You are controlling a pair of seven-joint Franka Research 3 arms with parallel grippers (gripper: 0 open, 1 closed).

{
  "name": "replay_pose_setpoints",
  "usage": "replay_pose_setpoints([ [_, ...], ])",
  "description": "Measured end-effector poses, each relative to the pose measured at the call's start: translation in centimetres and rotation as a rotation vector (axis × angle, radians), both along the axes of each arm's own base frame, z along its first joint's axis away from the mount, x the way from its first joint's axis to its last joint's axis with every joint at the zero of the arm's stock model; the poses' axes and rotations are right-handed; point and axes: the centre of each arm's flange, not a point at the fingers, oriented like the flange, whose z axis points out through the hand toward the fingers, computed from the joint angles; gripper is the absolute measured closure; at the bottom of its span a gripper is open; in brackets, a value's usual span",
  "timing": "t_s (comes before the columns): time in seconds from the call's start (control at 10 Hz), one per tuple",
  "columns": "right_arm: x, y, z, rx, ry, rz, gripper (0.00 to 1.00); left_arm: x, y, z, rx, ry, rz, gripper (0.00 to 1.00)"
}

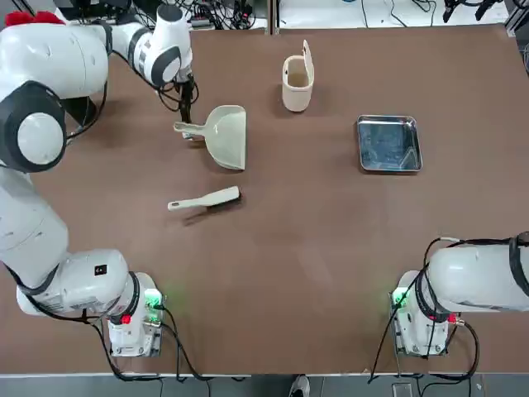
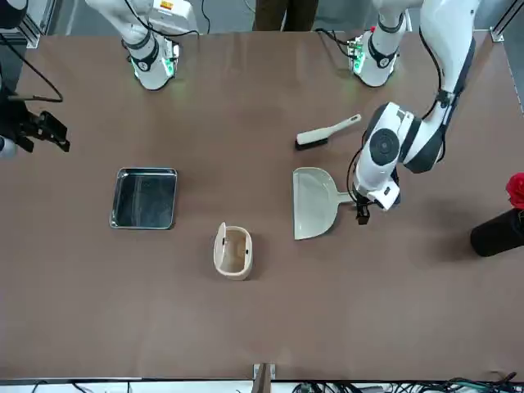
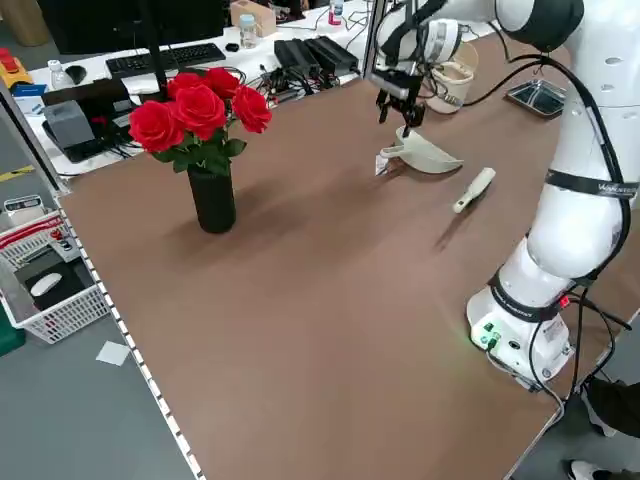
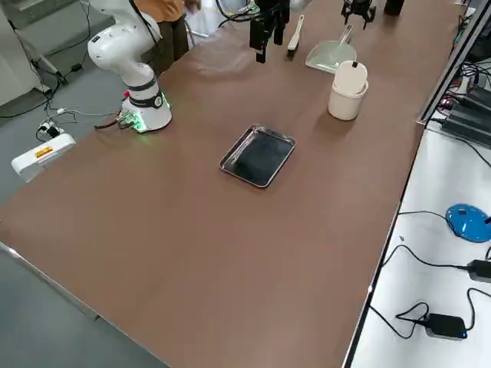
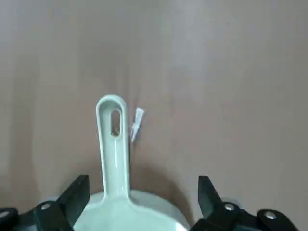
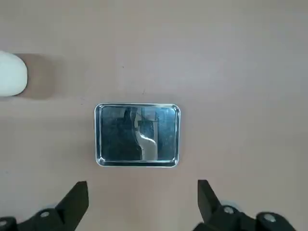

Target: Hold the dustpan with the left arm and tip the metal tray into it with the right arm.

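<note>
The cream dustpan [image 1: 227, 136] lies flat on the brown table, its handle [image 5: 114, 139] pointing toward the robot's left. My left gripper [image 1: 186, 109] hangs open well above the dustpan, its fingers [image 5: 77, 192] wide apart on either side and nothing held. The front view shows the same gripper [image 2: 361, 213] beside the dustpan [image 2: 313, 202]. The shiny metal tray [image 1: 388, 143] rests flat at the far right. High over the tray [image 6: 137, 134], my right gripper [image 6: 142, 190] is open and empty; it also shows at the front view's left edge [image 2: 41, 131].
A cream lidded bin [image 1: 297, 81] stands between dustpan and tray, farther back. The slim hand brush [image 1: 204, 199] lies nearer the robot than the dustpan. A small white scrap [image 5: 137, 122] lies by the handle. A black vase of red roses [image 3: 213, 190] stands at the far left.
</note>
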Motion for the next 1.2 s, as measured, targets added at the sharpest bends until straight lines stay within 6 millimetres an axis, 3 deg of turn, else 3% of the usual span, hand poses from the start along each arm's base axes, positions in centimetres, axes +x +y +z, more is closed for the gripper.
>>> replay_pose_setpoints([
  [0.2,0.0,-0.1,-0.3,0.002,0.006,-0.002,0.0,1.8,-0.3,4.7,0.023,-0.014,-0.076,0.0],
  [0.6,-0.1,0.0,-0.5,0.024,0.009,-0.005,0.0,5.6,2.9,15.9,0.026,-0.026,-0.27,0.0],
  [0.8,-0.1,0.1,-0.4,0.034,0.008,-0.005,0.0,5.6,6.1,21.3,-0.036,-0.054,-0.408,0.0],
  [1.2,-0.7,0.0,0.4,0.034,-0.001,-0.009,0.0,3.4,12.1,27.3,-0.121,0.015,-0.825,0.0],
])
